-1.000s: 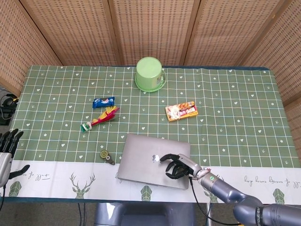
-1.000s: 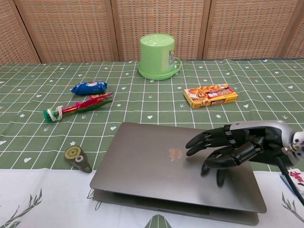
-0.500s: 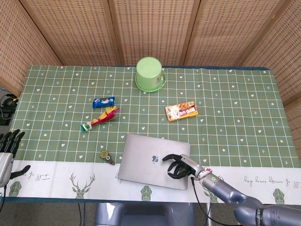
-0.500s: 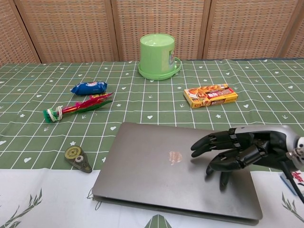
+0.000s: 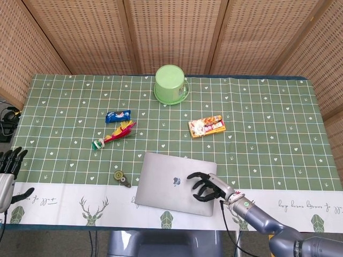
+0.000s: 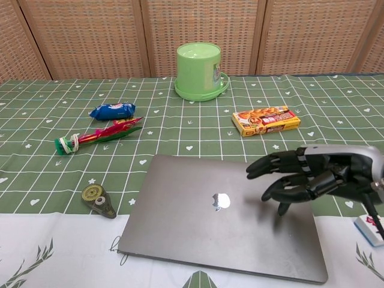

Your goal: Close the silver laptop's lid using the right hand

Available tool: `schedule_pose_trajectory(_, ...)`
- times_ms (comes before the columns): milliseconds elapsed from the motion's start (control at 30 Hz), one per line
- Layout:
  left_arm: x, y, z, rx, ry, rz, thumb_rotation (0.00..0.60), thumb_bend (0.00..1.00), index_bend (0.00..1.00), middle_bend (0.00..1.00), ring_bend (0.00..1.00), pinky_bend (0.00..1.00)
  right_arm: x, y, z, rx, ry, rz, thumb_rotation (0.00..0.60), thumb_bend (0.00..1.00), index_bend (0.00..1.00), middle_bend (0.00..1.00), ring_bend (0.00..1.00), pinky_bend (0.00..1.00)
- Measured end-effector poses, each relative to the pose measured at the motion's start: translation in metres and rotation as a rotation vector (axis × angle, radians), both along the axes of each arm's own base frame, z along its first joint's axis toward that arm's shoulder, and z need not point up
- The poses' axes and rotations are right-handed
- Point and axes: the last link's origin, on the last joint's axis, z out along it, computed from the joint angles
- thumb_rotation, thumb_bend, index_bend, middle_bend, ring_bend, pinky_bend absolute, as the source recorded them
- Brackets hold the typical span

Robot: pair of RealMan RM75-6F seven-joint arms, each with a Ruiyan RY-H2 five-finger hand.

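Silver laptop (image 6: 222,219): lid flat, apparently fully closed. Right hand (image 6: 306,180): fingers spread, holding nothing, poised over lid. Remaining: withdrawal, probably.

The silver laptop (image 6: 204,222) is lying flat at the near edge of the bench (image 5: 268,123), lid apparently fully shut, though the seam is hard to judge. Its logo is facing up, and its front edge is sitting on the white border strip.
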Motion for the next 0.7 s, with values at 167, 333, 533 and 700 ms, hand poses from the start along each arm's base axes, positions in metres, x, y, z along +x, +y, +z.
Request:
schedule_pose_trajectory(167,0.000,0.000,0.000,-0.002,0.001,-0.001,0.600,0.05,0.00,0.00,0.00,0.00,-0.004,-0.008,0.019,-0.178,0.042,0.072,0.600,0.41,0.09,0.02,0.08,0.03)
schedule_pose_trajectory(333,0.000,0.000,-0.001,-0.005,0.006,0.002,0.600,0.05,0.00,0.00,0.00,0.00,-0.014,-0.010,0.047,-0.431,0.145,0.194,0.600,0.35,0.00,0.00,0.00,0.00)
schedule_pose_trajectory(533,0.001,0.000,-0.003,-0.005,0.018,-0.001,0.600,0.05,0.00,0.00,0.00,0.00,-0.040,0.004,0.083,-0.711,0.321,0.309,0.600,0.22,0.00,0.00,0.00,0.00)
schedule_pose_trajectory(700,0.000,0.000,-0.003,-0.004,0.026,0.005,0.600,0.03,0.00,0.00,0.00,0.00,-0.067,0.020,0.102,-0.829,0.533,0.372,0.600,0.20,0.00,0.00,0.00,0.00)
